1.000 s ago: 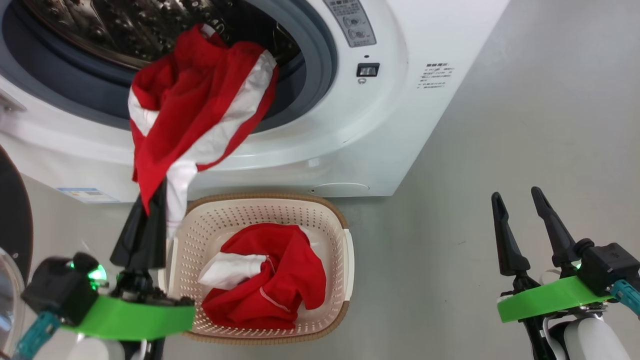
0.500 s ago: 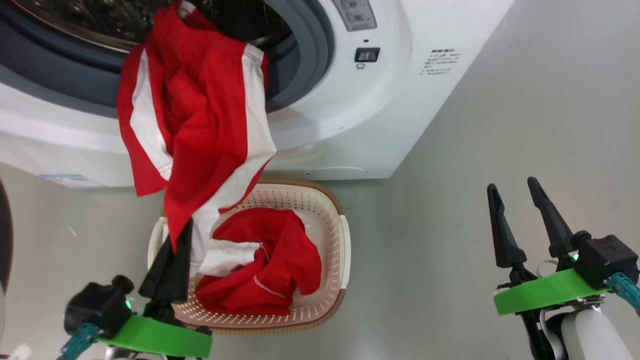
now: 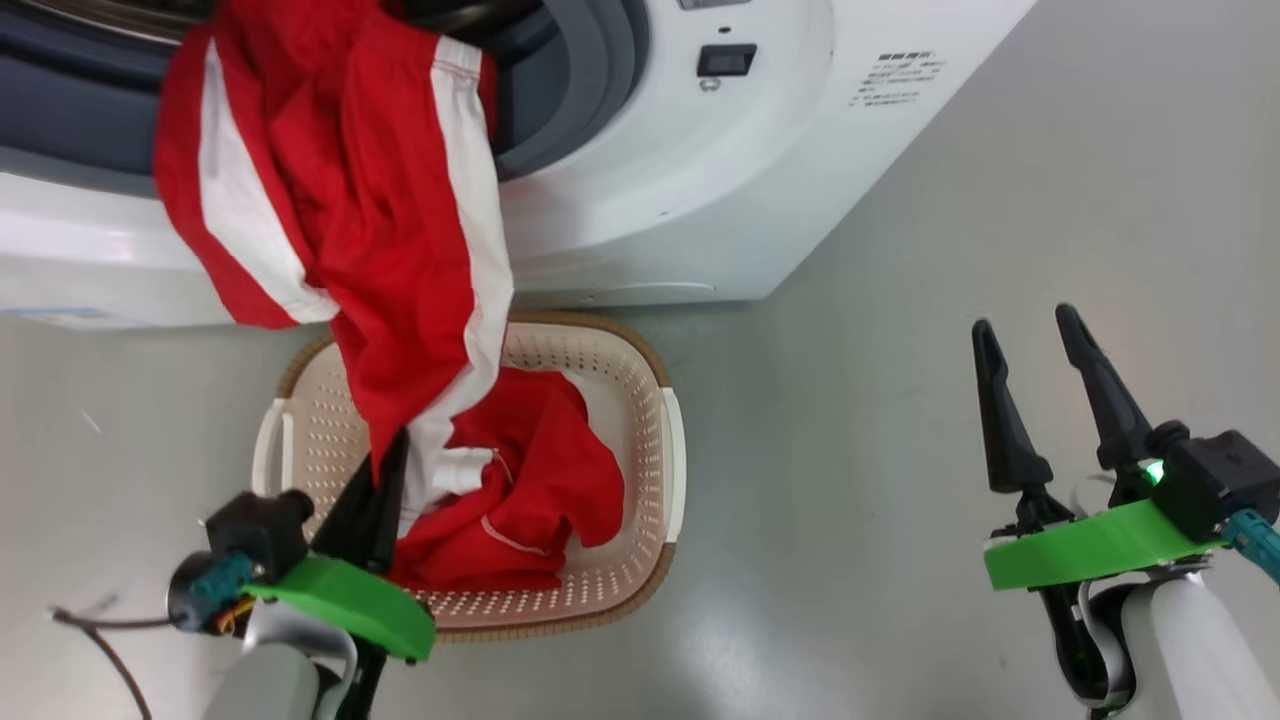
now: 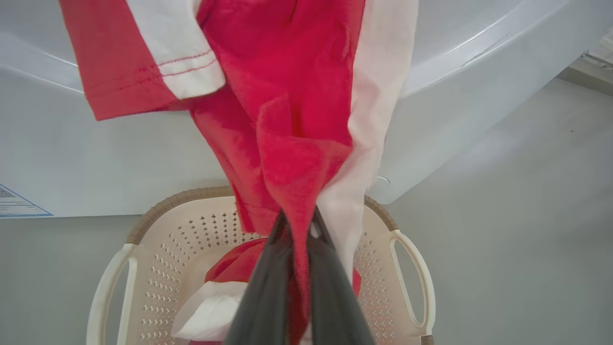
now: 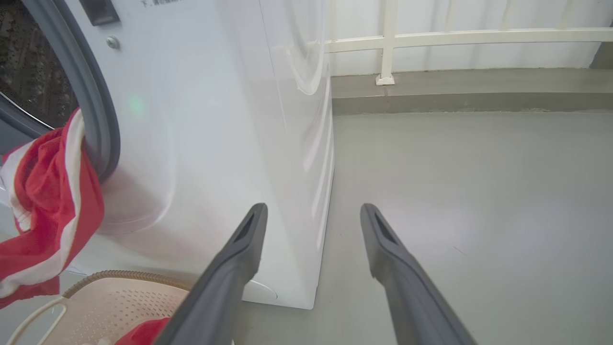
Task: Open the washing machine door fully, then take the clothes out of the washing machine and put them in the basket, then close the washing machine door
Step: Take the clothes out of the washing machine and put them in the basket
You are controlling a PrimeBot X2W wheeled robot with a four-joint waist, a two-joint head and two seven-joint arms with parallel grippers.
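Note:
My left gripper (image 3: 392,455) is shut on the lower end of a red-and-white garment (image 3: 330,210) that stretches from the washing machine (image 3: 700,180) opening down over the basket (image 3: 655,440). In the left wrist view the fabric (image 4: 292,120) is pinched between the dark fingers (image 4: 268,287) above the basket (image 4: 412,273). A second red garment (image 3: 540,490) lies inside the basket. My right gripper (image 3: 1025,330) stands open over bare floor to the right, nothing between its fingers (image 5: 230,268). The washing machine door is out of view.
The grey rubber gasket (image 3: 590,80) rings the opening. Grey floor (image 3: 950,200) spreads to the right of the machine. A white railing (image 5: 431,38) and a low kerb run along the far side. A dark cable (image 3: 100,640) trails from my left gripper's wrist at lower left.
The left gripper has pulled the garment down and toward me, so it hangs longer out of the drum over the basket. The head camera has shifted. The right gripper stays open.

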